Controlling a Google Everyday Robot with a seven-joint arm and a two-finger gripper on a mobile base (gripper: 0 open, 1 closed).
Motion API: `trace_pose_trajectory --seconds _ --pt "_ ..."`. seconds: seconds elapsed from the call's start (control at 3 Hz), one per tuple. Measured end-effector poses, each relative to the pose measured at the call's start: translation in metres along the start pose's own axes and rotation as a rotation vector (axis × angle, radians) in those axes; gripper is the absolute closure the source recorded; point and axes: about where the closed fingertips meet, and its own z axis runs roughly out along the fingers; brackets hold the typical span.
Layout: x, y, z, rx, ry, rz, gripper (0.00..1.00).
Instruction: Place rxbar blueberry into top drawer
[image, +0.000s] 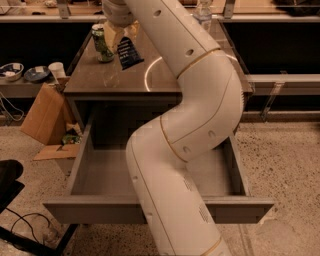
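One thing matters most in the step in hand, carrying the rxbar blueberry (129, 53) off the table (100, 81) and down into the top drawer (95, 212): a firm pinch while the load clears the table's front edge. The gripper (121, 38) hangs over the table just right of the green soda can (102, 43), as the camera sees it. Its jaws look closed on the bar's upper end, though the wrist partly hides the hold. The bar is also just beside the can, on the same side and a little nearer the camera, apart from it; whether its lower end touches the table I cannot tell. Its long axis runs steeply: the upper end is at the jaws and leans toward the can, the lower end points down and away from the can, and the lettered face is turned to the camera. The drawer stands pulled open well in front of and below the can, its grey floor showing either side of the arm. A good carry, I judge, would lift first and draw back from the can so the wrist does not knock it. It would then pass the table edge, descend between the drawer walls and lay the bar flat before letting go.
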Motion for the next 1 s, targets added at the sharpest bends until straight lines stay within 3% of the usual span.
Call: trace_pose_trajectory --seconds 0.33,0.67,1.0 --pt "0.004 0.027 0.004 -0.112 0.009 0.025 1.0" --pt "0.016 0.05 0.018 -0.219 0.037 0.093 1.0" --pt "0.04 0.07 0.041 -0.316 0.082 0.201 1.0"
